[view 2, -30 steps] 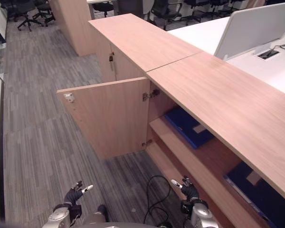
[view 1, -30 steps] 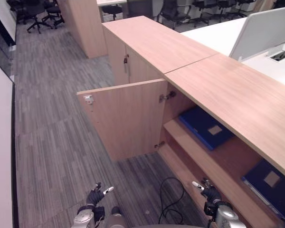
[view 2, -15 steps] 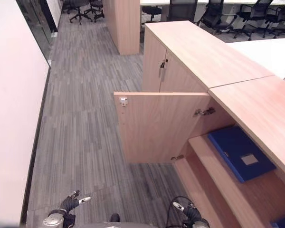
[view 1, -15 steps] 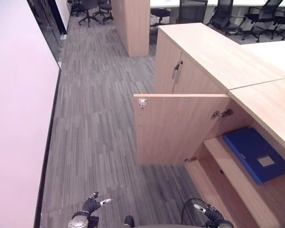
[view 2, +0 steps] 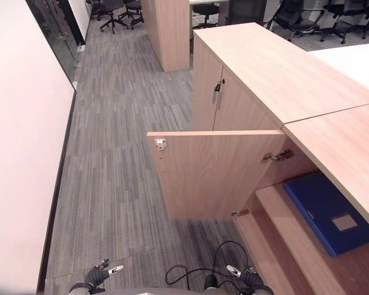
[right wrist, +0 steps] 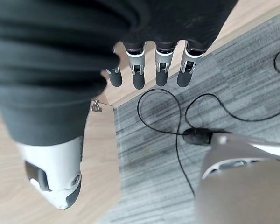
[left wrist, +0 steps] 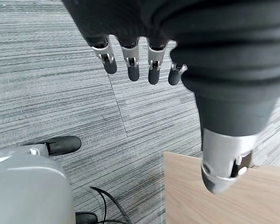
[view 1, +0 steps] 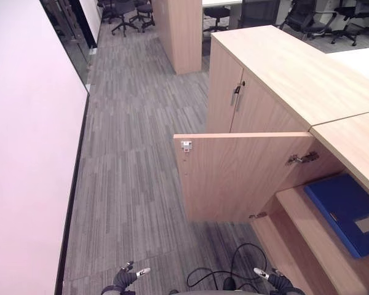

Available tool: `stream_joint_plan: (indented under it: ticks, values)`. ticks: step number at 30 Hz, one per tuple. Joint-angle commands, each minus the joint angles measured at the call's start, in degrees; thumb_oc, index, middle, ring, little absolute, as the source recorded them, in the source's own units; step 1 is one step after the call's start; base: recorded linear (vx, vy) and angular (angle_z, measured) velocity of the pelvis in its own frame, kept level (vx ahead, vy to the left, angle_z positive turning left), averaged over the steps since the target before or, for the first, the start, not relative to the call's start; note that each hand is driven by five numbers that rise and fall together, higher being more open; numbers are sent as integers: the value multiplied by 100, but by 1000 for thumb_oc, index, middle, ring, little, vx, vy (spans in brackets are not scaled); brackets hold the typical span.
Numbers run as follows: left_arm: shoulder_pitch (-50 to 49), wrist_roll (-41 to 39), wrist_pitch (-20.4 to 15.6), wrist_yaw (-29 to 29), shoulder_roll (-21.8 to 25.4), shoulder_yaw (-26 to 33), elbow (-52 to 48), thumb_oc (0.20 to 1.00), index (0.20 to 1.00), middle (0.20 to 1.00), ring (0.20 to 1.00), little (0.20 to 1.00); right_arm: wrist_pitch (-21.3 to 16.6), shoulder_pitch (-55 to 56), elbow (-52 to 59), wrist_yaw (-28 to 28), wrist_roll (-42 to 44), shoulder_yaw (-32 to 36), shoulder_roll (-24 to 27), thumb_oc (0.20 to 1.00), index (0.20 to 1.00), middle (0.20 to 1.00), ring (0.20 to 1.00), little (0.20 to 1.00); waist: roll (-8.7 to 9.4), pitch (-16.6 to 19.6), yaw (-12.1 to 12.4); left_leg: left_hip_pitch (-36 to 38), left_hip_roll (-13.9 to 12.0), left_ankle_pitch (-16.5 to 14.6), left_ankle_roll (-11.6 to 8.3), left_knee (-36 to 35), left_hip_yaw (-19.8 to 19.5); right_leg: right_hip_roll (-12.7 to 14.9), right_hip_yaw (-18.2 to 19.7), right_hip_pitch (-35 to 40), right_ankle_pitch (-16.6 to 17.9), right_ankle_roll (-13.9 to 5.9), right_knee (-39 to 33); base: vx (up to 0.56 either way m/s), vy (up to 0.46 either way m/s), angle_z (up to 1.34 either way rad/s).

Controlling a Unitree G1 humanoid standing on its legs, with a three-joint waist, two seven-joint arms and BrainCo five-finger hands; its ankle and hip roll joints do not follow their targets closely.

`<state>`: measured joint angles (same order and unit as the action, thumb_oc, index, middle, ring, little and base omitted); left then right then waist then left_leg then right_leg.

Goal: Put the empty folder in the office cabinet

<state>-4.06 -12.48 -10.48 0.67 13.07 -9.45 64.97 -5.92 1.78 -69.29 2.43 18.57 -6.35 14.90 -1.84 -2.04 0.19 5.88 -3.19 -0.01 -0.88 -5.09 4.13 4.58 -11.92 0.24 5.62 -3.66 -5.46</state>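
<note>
On the cabinet's upper shelf (view 2: 277, 212) we see one blue folder (view 2: 329, 212) lying flat, a pale label on its cover, well inside the opening. It looks stowed already, so the task reads as done or nearly so; whether it's empty we can't tell.

The cabinet door (view 2: 209, 172) beside it hangs wide open, swung out over the grey floor (view 1: 135, 153), which is why the shelf is exposed. We'd judge closing it is all that could be left. One open door, and two shut doors on the next cabinet (view 1: 246, 110) further along, with one handle and a small lock at the seam.

Our left hand (left wrist: 130, 53) hangs low over the floor, fingers straight and relaxed, thumb apart, holding nothing. Our right hand (right wrist: 149, 65) is the same, fingers loosely straight over the floor beside the cabinet's base, empty. Both sit down at our sides, well apart from the folder, since nothing needs carrying.

Several office chairs (view 1: 126, 9) stand far down the room.
</note>
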Motion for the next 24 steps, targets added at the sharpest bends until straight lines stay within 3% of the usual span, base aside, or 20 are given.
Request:
stream_joint_plan:
  ticks: [1, 21, 24]
  values:
    - [362, 134, -143, 11, 155, 29, 152, 1000, 1000, 1000, 1000, 1000, -103, -162, -72, 22, -87, 8, 77, 1000, 1000, 1000, 1000, 1000, 338, -6, -11, 4, 79, -177, -277, 9, -133, 408, -271, 593, -410, -642, 161, 46, -61, -3]
    - [371, 123, -122, -15, 24, -162, 170, 1000, 1000, 1000, 1000, 1000, -70, -35, -187, -15, -140, -52, 153, 1000, 1000, 1000, 1000, 1000, 184, -45, -128, 105, -177, -85, -478, 96, -222, 187, -241, 786, -680, -436, 115, -1, -48, 2]
    - [492, -66, -168, 1, 55, -196, -63, 1000, 1000, 1000, 1000, 1000, -103, -133, -151, 23, -130, -95, 240, 1000, 1000, 1000, 1000, 1000, 248, -232, -81, -408, -149, -46, -595, 987, -408, 171, -142, 703, -652, -331, 104, -102, -32, 4]
